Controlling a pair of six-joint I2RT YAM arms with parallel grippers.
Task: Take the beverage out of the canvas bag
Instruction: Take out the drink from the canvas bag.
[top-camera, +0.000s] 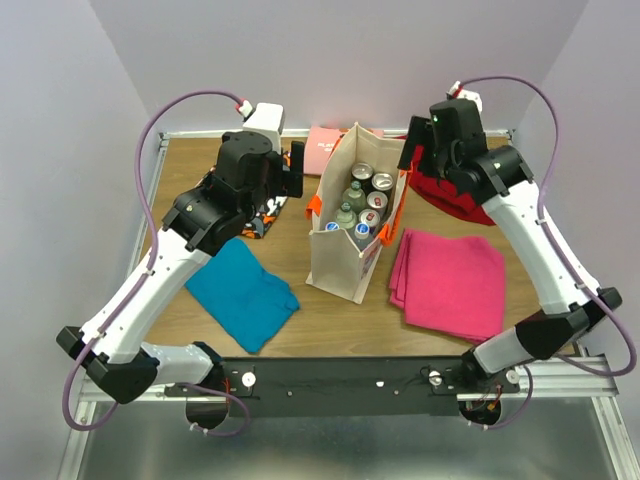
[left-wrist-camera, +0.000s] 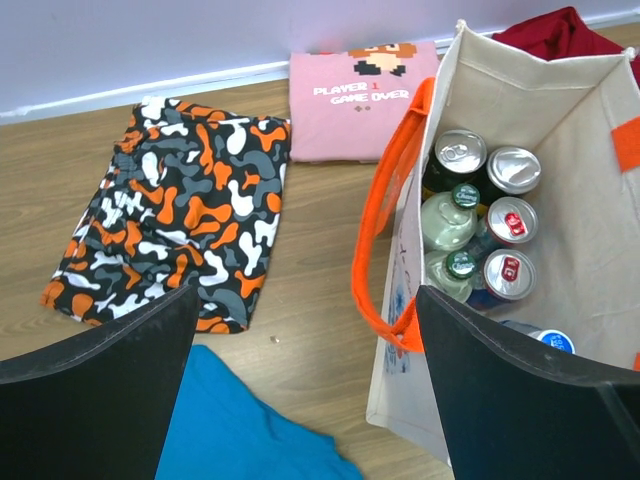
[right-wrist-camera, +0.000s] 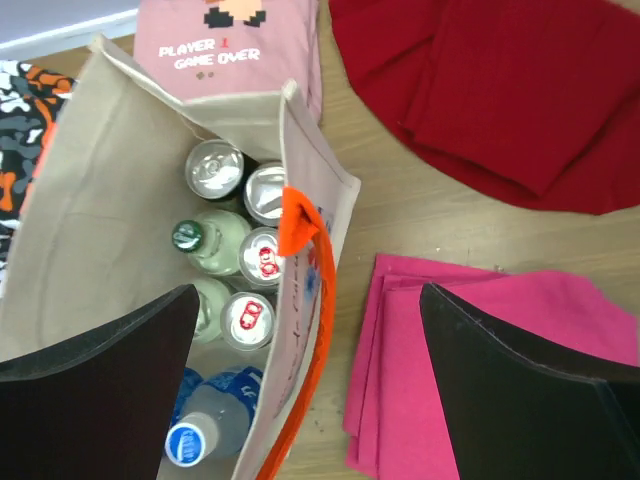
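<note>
Where the wooden tabletop (top-camera: 330, 325) lies nearest the arm bases, you see a folded teal cloth (top-camera: 240, 292) at left and a folded magenta cloth (top-camera: 450, 282) at right. Between them stands the upright beige canvas bag with orange handles (top-camera: 338, 268). Its mouth is open, and packed inside are silver-topped drink cans (right-wrist-camera: 216, 166), green-capped pale bottles (right-wrist-camera: 188, 237) and two blue-capped bottles (right-wrist-camera: 188, 441). Your left gripper (left-wrist-camera: 305, 300) hovers just left of the bag, fingers spread and holding nothing. Your right gripper (right-wrist-camera: 307, 295) hovers above the bag's right side, likewise spread. Farther back lie an orange-and-grey camouflage cloth (left-wrist-camera: 190, 210), a pale pink printed shirt (left-wrist-camera: 355, 100) and a dark red cloth (right-wrist-camera: 500, 90).
</note>
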